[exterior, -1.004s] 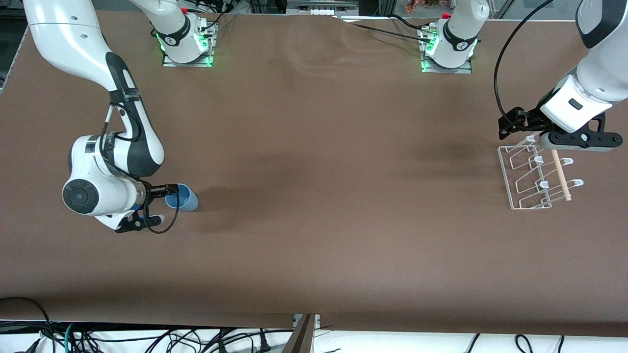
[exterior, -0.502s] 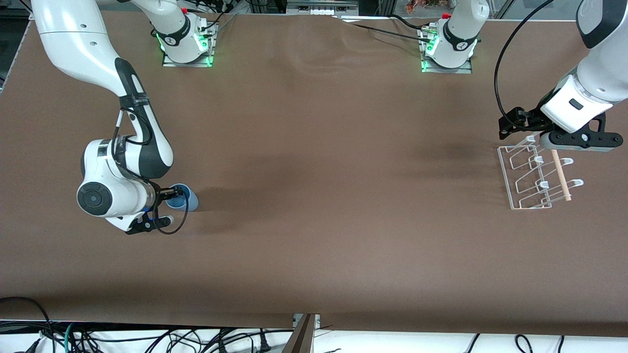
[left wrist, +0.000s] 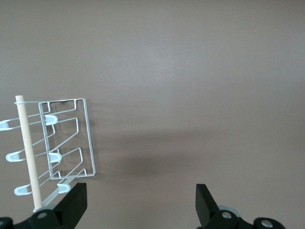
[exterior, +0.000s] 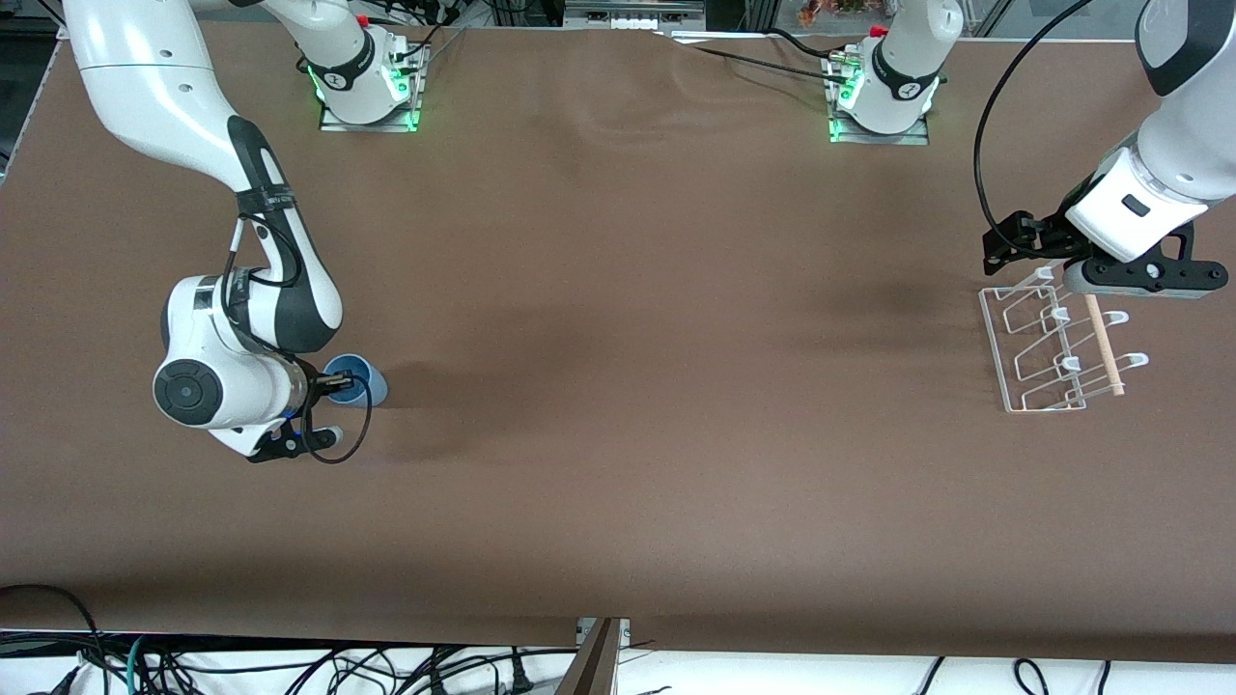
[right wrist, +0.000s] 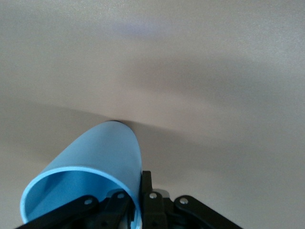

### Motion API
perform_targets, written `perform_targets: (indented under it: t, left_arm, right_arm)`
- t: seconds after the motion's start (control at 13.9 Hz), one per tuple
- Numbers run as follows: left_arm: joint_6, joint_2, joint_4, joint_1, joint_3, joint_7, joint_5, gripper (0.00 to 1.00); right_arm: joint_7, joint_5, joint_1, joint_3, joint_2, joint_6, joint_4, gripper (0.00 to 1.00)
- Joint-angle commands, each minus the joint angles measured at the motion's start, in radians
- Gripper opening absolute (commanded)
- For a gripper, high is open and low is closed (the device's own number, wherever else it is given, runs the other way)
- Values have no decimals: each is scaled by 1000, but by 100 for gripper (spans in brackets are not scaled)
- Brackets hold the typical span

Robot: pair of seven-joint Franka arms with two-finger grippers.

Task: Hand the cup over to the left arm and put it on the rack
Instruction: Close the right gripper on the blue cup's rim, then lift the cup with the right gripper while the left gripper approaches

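The light-blue cup [exterior: 361, 380] stands on the brown table toward the right arm's end. My right gripper [exterior: 338, 383] is shut on its rim, one finger inside and one outside the wall. In the right wrist view the cup [right wrist: 97, 155] fills the space in front of the right gripper [right wrist: 137, 193], and its base meets the table. The white wire rack [exterior: 1048, 352] with its wooden dowel [exterior: 1102, 345] lies toward the left arm's end. My left gripper [exterior: 1110, 280] hangs open and empty over the end of the rack [left wrist: 62, 143] that is farther from the front camera; the left wrist view also shows the left gripper [left wrist: 140, 202].
The two arm bases [exterior: 367, 92] [exterior: 881, 97] stand along the table edge farthest from the front camera. A black cable [exterior: 985, 145] loops from the left arm. Bare brown table lies between cup and rack.
My right gripper has moved in along the table onto the cup and closed on its rim; the cup has shifted slightly. The left arm has not moved.
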Motion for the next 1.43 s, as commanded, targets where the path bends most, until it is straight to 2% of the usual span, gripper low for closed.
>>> perform_targets:
  t: [0.0,0.14,0.36,0.43,0.65,0.86,1.08,1.36]
  left_arm:
    - [-4,-19,-10,-2,0,-2,21,100]
    - [-8,-17,-10,-2,0,-5,21,100]
    - [-13,-7,-1,-2,0,1,17,100]
    - [-25,-5,2,-5,-1,2,9,100]
    - [-33,18,7,-27,-12,5,-22,100]
    - [-35,27,7,-36,-40,88,-45,100]
    - [-32,46,7,-35,-44,218,-175,100]
    - [-32,64,1,-39,-52,459,-345,100]
  right_arm:
    - [35,3,10,15,10,-19,23,0]
    - [81,47,11,46,-4,-53,23,0]
    - [237,246,27,83,-19,-229,112,0]
    - [288,285,40,97,-21,-260,130,0]
    - [447,391,54,182,-21,-275,173,0]
    - [622,491,73,287,-15,-208,204,0]
    - [771,547,116,368,-13,-75,221,0]
    - [906,716,232,385,-9,180,222,0]
